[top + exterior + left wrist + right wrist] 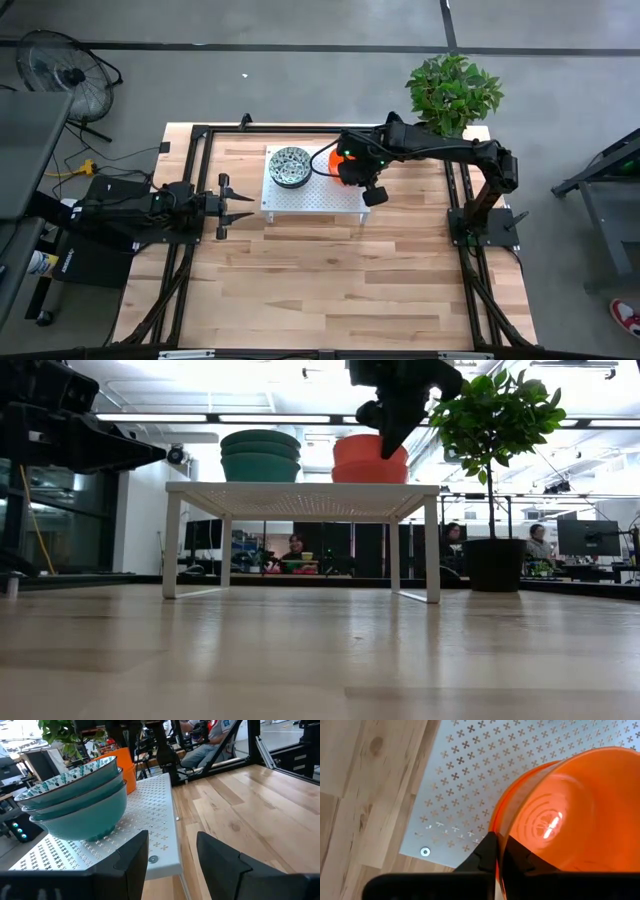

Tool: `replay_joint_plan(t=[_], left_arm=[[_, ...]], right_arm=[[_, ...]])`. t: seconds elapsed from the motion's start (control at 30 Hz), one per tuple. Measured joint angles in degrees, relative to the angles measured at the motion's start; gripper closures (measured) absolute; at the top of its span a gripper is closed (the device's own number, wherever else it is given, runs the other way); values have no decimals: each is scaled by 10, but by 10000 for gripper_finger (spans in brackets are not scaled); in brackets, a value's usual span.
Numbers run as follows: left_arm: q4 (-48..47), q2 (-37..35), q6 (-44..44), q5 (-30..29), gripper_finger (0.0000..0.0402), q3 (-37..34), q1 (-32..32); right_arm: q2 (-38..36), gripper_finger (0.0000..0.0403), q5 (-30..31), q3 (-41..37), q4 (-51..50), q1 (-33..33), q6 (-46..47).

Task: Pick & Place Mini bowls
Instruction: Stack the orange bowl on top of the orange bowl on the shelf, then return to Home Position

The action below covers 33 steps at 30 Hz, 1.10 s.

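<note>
A small white perforated stand holds two stacks of mini bowls. The speckled green-and-white stack shows as three nested bowls in the low view. Beside it, on the side toward the table's right, is the orange-red stack. My right gripper reaches down over the orange stack and is shut on its top bowl. My left gripper waits open and level off the stand's left edge, its fingers pointing toward the speckled stack. My right gripper pinches the rim of the top orange bowl on its side toward the table's near edge. One finger is inside the bowl and one outside. The fingers come from above, pointing down. The bowl sits upright, nested in the orange bowl below it.
A potted plant with a black pot stands at the table's far right corner, close behind the right arm. Bare wood lies in front of the stand toward the near edge. People sit in the room beyond.
</note>
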Motion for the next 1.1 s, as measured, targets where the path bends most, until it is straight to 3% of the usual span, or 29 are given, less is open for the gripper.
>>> replay_joint_plan(t=[0.7, 1.1], left_arm=[[0, 0, 0, 1, 238, 0, 0], [0, 0, 0, 1, 238, 0, 0]], right_arm=[[0, 282, 3, 0, 24, 0, 15], [0, 260, 2, 0, 23, 0, 29]])
